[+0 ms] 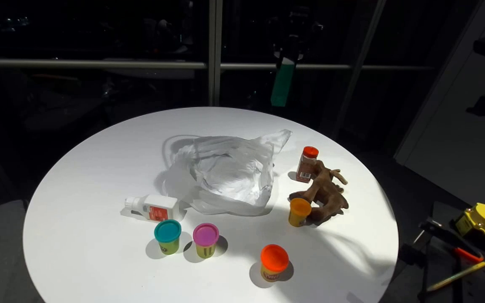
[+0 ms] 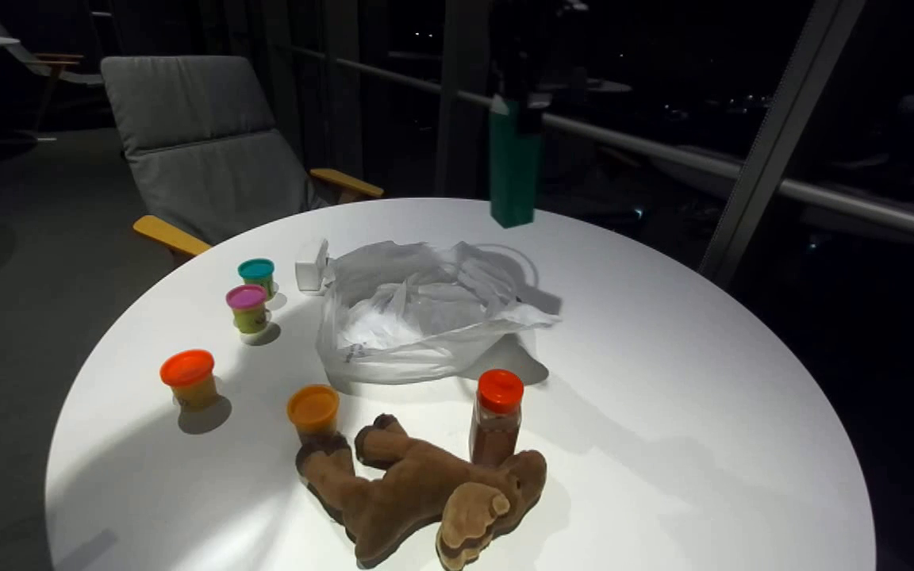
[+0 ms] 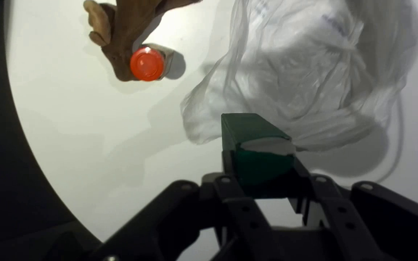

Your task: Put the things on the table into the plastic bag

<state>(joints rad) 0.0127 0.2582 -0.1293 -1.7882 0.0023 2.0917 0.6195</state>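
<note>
My gripper [image 3: 263, 165] is shut on a green box [image 3: 254, 127], its two fingers on opposite sides. In both exterior views the green box [image 1: 283, 84] [image 2: 514, 166] hangs upright in the air above the table's far part. The white plastic bag [image 1: 230, 176] [image 2: 425, 309] lies with its mouth open on the round table [image 1: 99, 160]. Also on the table are a white bottle [image 1: 154, 207] on its side, a red-lidded jar [image 1: 307, 164], a brown plush moose [image 1: 326, 195], and tubs with teal [image 1: 168, 235], pink [image 1: 206, 240], red [image 1: 273, 263] and orange [image 1: 299, 211] lids.
A grey chair [image 2: 195, 151] stands beyond the table edge. A window frame with a rail [image 1: 99, 64] runs behind the table. A yellow emergency-stop box [image 1: 484, 221] and tools lie off the table at the right of an exterior view.
</note>
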